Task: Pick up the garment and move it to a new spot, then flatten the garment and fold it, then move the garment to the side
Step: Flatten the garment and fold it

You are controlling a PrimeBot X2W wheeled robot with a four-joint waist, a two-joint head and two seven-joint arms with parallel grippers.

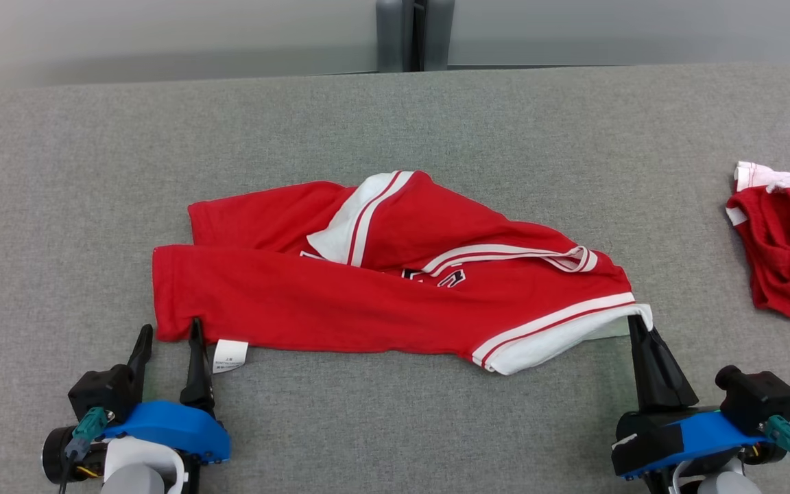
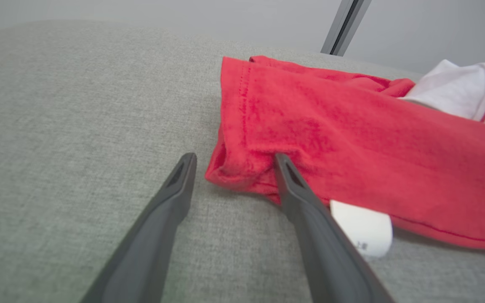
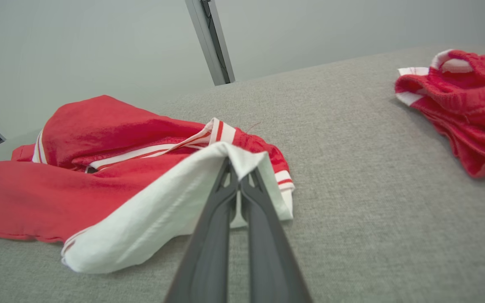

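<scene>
Head view: a crumpled red jersey [image 1: 367,295] of soft knit with white striped trim lies in the middle of the grey fabric-covered table [image 1: 395,116]. Toward the table's near edge, the right gripper [image 1: 636,321] is pressed together, pinching the jersey's white-trimmed corner. The left gripper [image 1: 170,329] stands spread with the red hem corner between its fingers, just beside a small white care label [image 1: 230,355]. I'd judge the cloth light, limp and not slippery. It is sure to sag between grips, so corners and hems are the places to hold. Count: 2 grippers, 1 label and 2 red garments, the other a bunched red piece [image 1: 786,254] at the table's right edge.
</scene>
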